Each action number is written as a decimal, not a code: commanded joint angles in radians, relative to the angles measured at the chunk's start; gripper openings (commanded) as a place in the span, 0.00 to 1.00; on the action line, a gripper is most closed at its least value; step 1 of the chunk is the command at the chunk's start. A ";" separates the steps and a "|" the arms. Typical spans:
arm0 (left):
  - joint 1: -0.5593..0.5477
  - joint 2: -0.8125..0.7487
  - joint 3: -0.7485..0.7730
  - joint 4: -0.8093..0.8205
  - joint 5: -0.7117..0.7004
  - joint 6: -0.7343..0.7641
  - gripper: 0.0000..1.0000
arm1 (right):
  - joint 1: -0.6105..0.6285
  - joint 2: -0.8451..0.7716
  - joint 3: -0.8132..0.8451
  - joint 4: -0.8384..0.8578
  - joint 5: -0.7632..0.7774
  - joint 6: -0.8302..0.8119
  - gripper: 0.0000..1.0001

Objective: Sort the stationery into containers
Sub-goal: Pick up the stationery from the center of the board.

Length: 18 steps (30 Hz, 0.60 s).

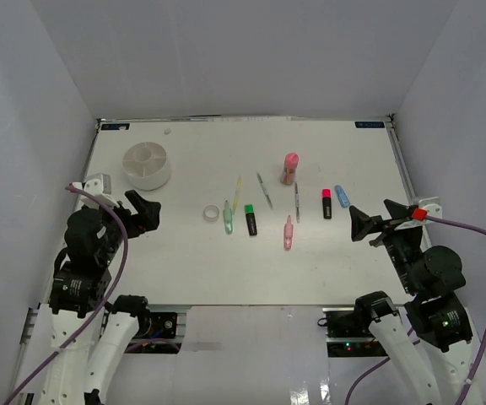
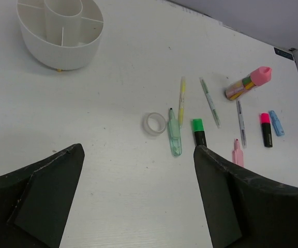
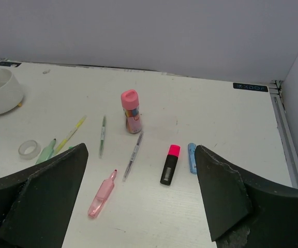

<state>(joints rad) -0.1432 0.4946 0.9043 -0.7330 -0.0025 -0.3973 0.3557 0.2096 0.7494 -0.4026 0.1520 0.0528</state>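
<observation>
Looking down from the top external view: holding the left gripper point(image 1: 146, 209) and the right gripper point(image 1: 358, 225) at opposite near sides of the table point(image 1: 184, 270), spreading both sets of jaws wide and pinching nothing, probably readying for a first pick. Finding the stationery lying flat in a loose band mid-table, from the tape roll point(image 1: 212, 213) across to the blue-capped marker point(image 1: 342, 196), all well apart from the organiser cup point(image 1: 150, 179) at the far left, so judging nothing sorted yet.

Turning to the left wrist view: pointing the spread fingers point(image 2: 45, 196) toward the tape roll point(image 2: 153, 123), pale green marker point(image 2: 174, 138) and green-capped marker point(image 2: 198, 132), likely this arm's nearest picks, with the cup point(image 2: 61, 51) up-left and on this arm's side.

Turning to the right wrist view: framing the red-capped marker point(image 3: 170, 164), pink marker point(image 3: 102, 194) and pink tube point(image 3: 131, 111) between the parted fingers point(image 3: 232, 196), touching none, seemingly choosing a target.
</observation>
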 commanded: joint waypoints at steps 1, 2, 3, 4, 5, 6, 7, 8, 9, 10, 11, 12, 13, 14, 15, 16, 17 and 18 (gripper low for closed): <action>-0.002 0.041 -0.010 0.009 0.053 -0.017 0.98 | 0.006 0.024 0.010 0.018 -0.037 0.015 0.90; -0.002 0.053 -0.011 0.009 0.058 -0.018 0.98 | 0.006 0.027 0.007 0.016 -0.049 0.016 0.90; -0.002 0.064 -0.015 0.010 0.062 -0.029 0.98 | 0.006 0.033 0.002 0.016 -0.048 0.021 0.90; -0.002 0.077 -0.018 0.012 0.067 -0.035 0.98 | 0.006 0.039 0.001 0.016 -0.046 0.036 0.90; -0.002 0.109 -0.022 0.012 0.081 -0.044 0.98 | 0.006 0.051 -0.001 0.013 -0.040 0.042 0.90; -0.002 0.130 -0.025 0.015 0.093 -0.058 0.98 | 0.006 0.057 0.001 0.008 -0.039 0.047 0.90; -0.001 0.153 -0.027 0.017 0.110 -0.063 0.98 | 0.006 0.062 -0.001 0.007 -0.043 0.048 0.90; -0.002 0.201 -0.031 0.018 0.137 -0.070 0.98 | 0.006 0.071 -0.001 0.007 -0.067 0.053 0.90; -0.002 0.226 -0.036 0.021 0.148 -0.080 0.98 | 0.006 0.071 -0.004 0.013 -0.084 0.053 0.90; -0.002 0.249 -0.042 0.033 0.160 -0.100 0.98 | 0.006 0.073 -0.013 0.018 -0.124 0.055 0.90; -0.001 0.272 -0.050 0.044 0.176 -0.109 0.98 | 0.006 0.070 -0.018 0.022 -0.140 0.055 0.90; -0.002 0.315 -0.068 0.058 0.203 -0.120 0.98 | 0.008 0.068 -0.025 0.027 -0.141 0.053 0.90; -0.002 0.335 -0.079 0.091 0.222 -0.141 0.98 | 0.006 0.063 -0.042 0.036 -0.178 0.053 0.90; -0.002 0.355 -0.090 0.113 0.243 -0.153 0.98 | 0.006 0.056 -0.048 0.039 -0.183 0.051 0.90; -0.002 0.392 -0.114 0.141 0.280 -0.167 0.98 | 0.006 0.050 -0.054 0.042 -0.189 0.048 0.90; -0.002 0.413 -0.125 0.186 0.291 -0.198 0.98 | 0.006 0.045 -0.059 0.048 -0.195 0.047 0.90; -0.002 0.438 -0.133 0.205 0.295 -0.215 0.98 | 0.008 0.033 -0.070 0.051 -0.196 0.048 0.90; -0.004 0.465 -0.136 0.222 0.299 -0.225 0.98 | 0.006 0.027 -0.073 0.054 -0.198 0.048 0.90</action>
<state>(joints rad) -0.1436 0.9226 0.7815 -0.6136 0.2203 -0.5488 0.3557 0.2630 0.6853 -0.3992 -0.0036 0.0967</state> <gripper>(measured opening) 0.978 0.900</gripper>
